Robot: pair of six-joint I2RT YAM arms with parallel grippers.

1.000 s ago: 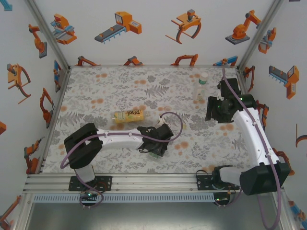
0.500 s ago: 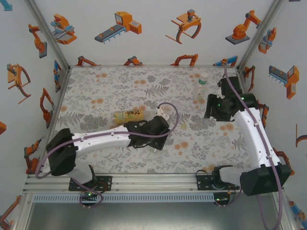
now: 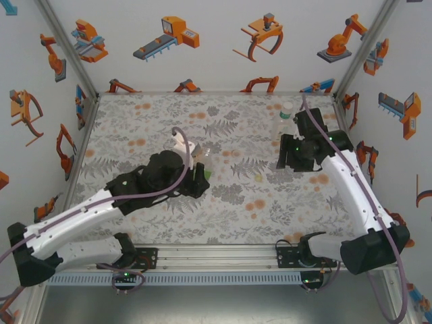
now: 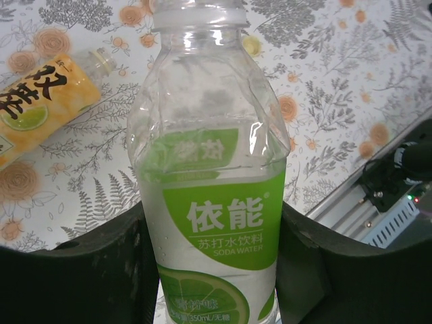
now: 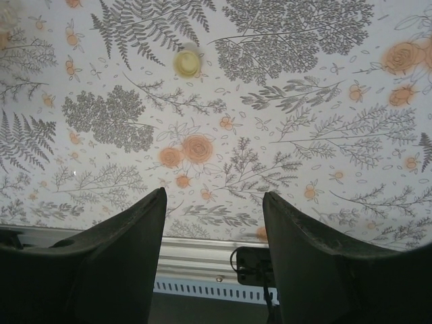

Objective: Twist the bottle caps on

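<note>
The left pincer point(image 4: 212, 226) grips a clear bottle point(image 4: 212, 169) labelled "SODA WATER", a yellow bottle point(image 4: 40, 101) lying at ten o'clock; the right pincer point(image 5: 214, 202) gapes wide.

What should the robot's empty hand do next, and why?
Probably the right gripper should drop toward the pale yellow cap and pinch it: its jaws stand open and empty, the cap lies loose on the table, and the left gripper holds the clear bottle.

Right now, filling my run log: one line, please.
left gripper: shut on clear bottle | right gripper: open | yellowish cap: loose
</note>
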